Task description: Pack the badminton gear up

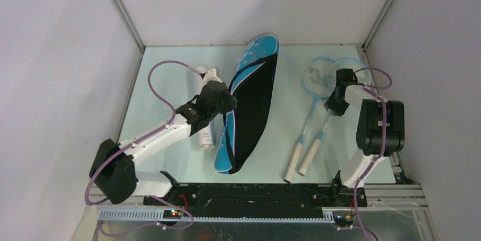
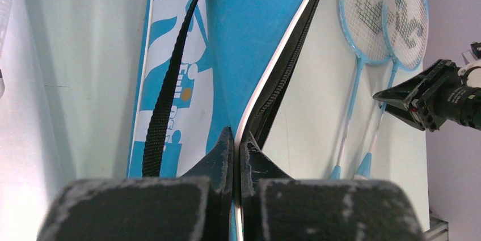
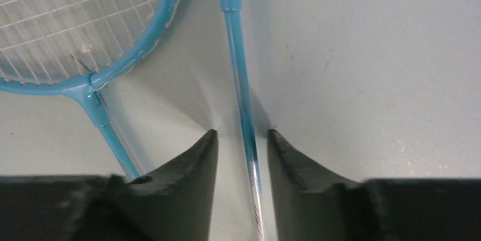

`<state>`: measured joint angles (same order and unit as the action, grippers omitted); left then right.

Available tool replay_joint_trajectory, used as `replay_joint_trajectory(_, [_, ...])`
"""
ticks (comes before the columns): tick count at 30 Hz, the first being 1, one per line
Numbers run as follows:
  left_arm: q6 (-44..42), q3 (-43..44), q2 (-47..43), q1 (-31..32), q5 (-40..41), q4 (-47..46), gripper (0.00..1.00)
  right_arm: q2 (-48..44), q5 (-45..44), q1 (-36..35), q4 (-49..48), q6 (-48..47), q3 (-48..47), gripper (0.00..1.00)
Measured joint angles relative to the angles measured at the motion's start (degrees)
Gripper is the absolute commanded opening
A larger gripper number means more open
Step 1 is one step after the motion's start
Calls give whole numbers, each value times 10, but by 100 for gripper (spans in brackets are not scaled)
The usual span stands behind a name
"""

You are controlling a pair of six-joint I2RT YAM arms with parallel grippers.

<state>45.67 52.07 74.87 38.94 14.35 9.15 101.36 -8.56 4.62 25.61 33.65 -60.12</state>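
Nothing is packed yet: the left tool (image 2: 235, 137) pinches the bag (image 2: 249, 25) rim; the right tool (image 3: 242, 136), spread, straddles a racket (image 3: 235, 54) shaft.

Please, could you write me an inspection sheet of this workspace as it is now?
Surface: pale green table, no spill seen.
Job's things: blue bag lies open in the middle; white tube to its left, partly under the left arm; two rackets side by side to its right.
Clutter: nothing seen.
Grippers: left gripper shut on the bag's piped edge; right gripper open, one finger on each side of a racket shaft.
Cables: purple cables loop along both arms.
Surroundings: plain walls with metal frame posts.
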Motion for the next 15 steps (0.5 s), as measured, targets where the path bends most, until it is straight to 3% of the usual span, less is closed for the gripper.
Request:
replay_joint_trajectory(2, [0, 0, 0, 0, -1, -2, 0, 1, 0, 0, 6, 0, -2, 14])
replay_joint_trajectory(4, [0, 0, 0, 0, -2, -3, 0, 2, -5, 1, 12, -3, -3, 1])
replay_joint_trajectory(15, [9, -18, 5, -5, -7, -23, 0, -51, -66, -30, 37, -42, 3, 0])
